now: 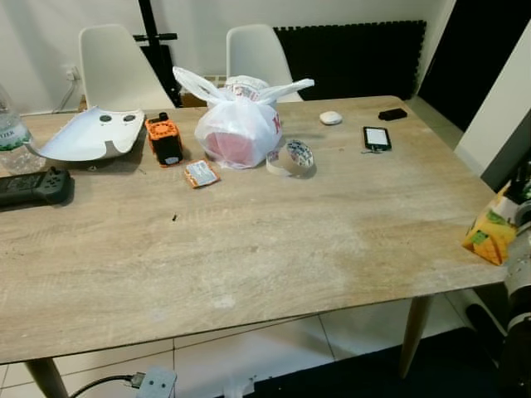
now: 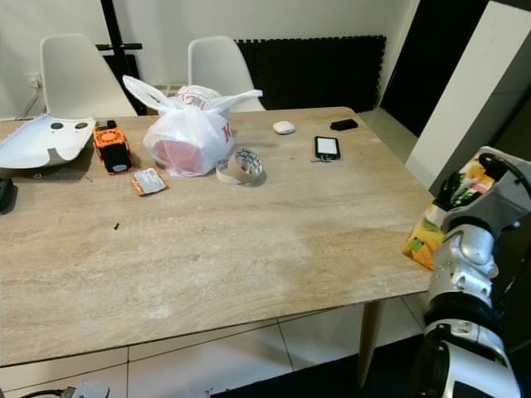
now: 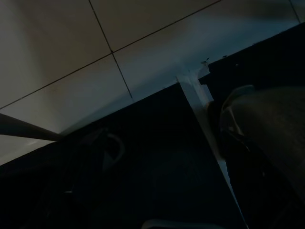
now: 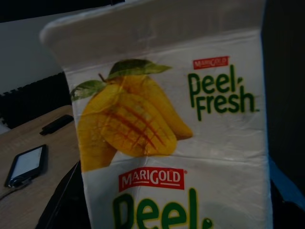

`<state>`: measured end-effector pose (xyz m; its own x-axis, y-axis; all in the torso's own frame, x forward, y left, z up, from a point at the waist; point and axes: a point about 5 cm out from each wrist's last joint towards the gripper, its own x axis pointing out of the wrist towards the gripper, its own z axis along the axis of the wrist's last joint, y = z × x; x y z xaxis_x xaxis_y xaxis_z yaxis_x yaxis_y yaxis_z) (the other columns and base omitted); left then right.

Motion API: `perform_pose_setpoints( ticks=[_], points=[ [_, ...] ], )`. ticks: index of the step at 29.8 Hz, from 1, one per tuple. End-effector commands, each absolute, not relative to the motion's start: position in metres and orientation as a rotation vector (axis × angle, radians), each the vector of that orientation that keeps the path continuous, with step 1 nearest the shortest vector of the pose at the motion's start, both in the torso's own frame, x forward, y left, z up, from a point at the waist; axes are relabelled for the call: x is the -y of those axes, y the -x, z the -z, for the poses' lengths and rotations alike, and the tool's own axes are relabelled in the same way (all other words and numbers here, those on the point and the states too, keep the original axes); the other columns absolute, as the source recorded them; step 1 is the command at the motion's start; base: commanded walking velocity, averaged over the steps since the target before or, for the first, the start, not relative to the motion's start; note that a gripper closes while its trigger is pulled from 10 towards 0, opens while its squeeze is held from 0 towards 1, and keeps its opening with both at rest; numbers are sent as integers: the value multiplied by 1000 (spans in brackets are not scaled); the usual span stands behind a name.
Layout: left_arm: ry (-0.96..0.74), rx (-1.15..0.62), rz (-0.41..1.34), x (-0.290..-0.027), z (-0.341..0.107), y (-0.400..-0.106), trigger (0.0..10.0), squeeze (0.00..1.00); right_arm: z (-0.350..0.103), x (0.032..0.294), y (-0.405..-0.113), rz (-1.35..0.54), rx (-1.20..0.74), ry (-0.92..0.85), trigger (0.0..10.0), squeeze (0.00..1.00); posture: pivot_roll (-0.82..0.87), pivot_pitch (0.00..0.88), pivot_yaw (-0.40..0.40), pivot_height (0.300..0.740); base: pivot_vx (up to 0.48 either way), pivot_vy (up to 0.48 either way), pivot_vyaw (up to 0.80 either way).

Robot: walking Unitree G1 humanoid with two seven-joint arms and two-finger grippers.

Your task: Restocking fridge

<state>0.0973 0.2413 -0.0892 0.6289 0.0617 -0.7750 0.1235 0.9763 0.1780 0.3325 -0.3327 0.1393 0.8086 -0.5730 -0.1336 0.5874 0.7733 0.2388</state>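
Note:
A mango juice carton [image 2: 426, 238], yellow and orange with "Peel Fresh" print, is at the right edge of the wooden table [image 1: 249, 249]. My right gripper [image 2: 466, 192] is shut on its upper part, at about table height. In the right wrist view the carton [image 4: 167, 133] is very close, with the table behind it. My left arm hangs idle, and its wrist view is dim, with pale floor tiles [image 3: 71, 43] and a dark mat [image 3: 157, 176].
At the back of the table are a knotted white plastic bag [image 1: 239, 124], a tape roll [image 1: 292, 157], an orange device [image 1: 164, 141], a small packet [image 1: 200, 174], a white shell [image 1: 87, 134], a black controller [image 1: 33, 186] and a phone [image 1: 377, 138]. Two white chairs [image 1: 116, 62] stand behind.

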Motion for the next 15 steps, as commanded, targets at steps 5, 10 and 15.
perform_pose_setpoints(
  ticks=[5,10,15],
  points=[
    [-220,-898,41,-237,91,-95,10000,0,-100,321,-325,620,-237,-279,10000,0,55,0,-12,740,0,0,0],
    [-220,-899,40,-236,91,-95,10000,0,-94,324,-320,613,-293,-140,10000,0,56,0,-17,740,0,0,0],
    [-219,-900,40,-235,92,-95,10000,0,-77,328,-307,648,-349,-142,10000,0,55,0,-19,740,0,0,0]
  ],
)
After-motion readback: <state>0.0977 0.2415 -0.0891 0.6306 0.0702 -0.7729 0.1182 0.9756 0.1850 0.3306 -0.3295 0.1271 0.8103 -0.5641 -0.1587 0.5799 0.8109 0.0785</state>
